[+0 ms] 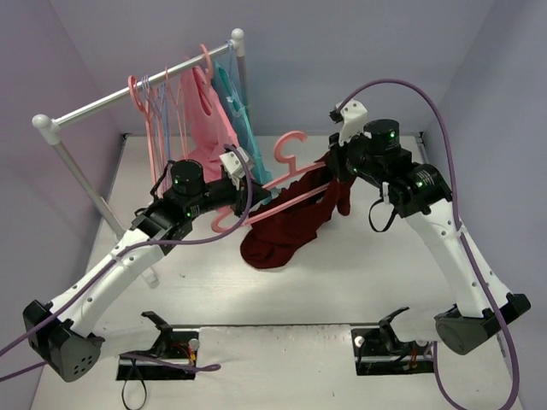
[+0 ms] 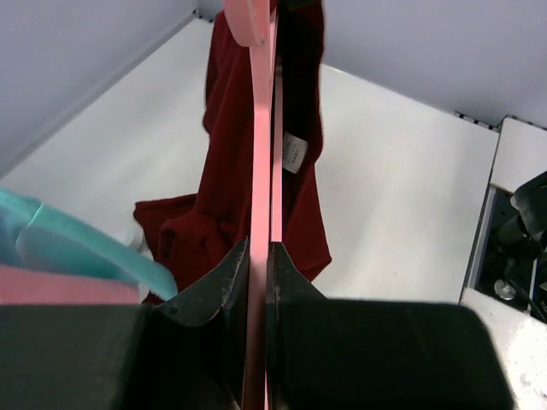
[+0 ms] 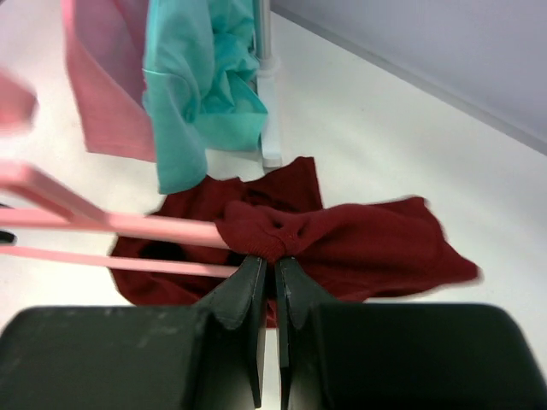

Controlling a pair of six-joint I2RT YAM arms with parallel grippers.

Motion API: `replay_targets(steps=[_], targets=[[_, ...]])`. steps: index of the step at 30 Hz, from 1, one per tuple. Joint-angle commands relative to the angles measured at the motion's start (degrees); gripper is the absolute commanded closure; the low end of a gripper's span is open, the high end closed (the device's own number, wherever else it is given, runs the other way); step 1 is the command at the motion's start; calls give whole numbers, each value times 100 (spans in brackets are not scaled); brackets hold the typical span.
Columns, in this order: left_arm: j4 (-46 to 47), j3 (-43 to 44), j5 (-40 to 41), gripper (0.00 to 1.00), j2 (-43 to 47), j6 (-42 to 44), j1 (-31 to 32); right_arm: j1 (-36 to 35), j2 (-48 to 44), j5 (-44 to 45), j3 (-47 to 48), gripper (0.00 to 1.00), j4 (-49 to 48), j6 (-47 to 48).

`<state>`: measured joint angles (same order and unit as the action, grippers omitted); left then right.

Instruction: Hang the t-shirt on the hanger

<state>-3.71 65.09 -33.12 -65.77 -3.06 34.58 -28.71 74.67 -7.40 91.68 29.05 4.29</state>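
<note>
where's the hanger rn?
Top view, mid-table: the hanger spans between the left gripper, shut on its bar, and the right gripper, which pinches the t-shirt draped over its right-hand end.

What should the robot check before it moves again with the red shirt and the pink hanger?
1. Left claw shut on the hanger: ok.
2. Right claw shut on the t-shirt: ok, it pinches bunched cloth at the hanger's end.
3. T-shirt fully on the hanger: not ok, most of it hangs in the air below it.
4. Which shirt opening the hanger is in: cannot tell.
5. Teal garment clear of the hanger: cannot tell, it hangs close.
</note>
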Motion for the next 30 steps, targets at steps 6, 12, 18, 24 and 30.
replay_targets(steps=[6, 12, 18, 24, 30], targets=[[1088, 751, 2349, 100, 102, 147, 1076, -517, 131, 428, 1158, 100, -110, -314], [1470, 479, 3171, 100, 122, 16, 1560, -545, 41, 884, 1012, 100, -127, -811], [2163, 10, 4055, 100, -6, -18, 2299, -566, 110, 1276, 1237, 100, -127, -1410], [2462, 52, 4706, 100, -178, -239, 2463, -566, 235, 1502, 1699, 100, -126, -1627], [2956, 80, 5329, 100, -321, -243, 2624, -571, 384, 1496, 1691, 100, -133, -2121]])
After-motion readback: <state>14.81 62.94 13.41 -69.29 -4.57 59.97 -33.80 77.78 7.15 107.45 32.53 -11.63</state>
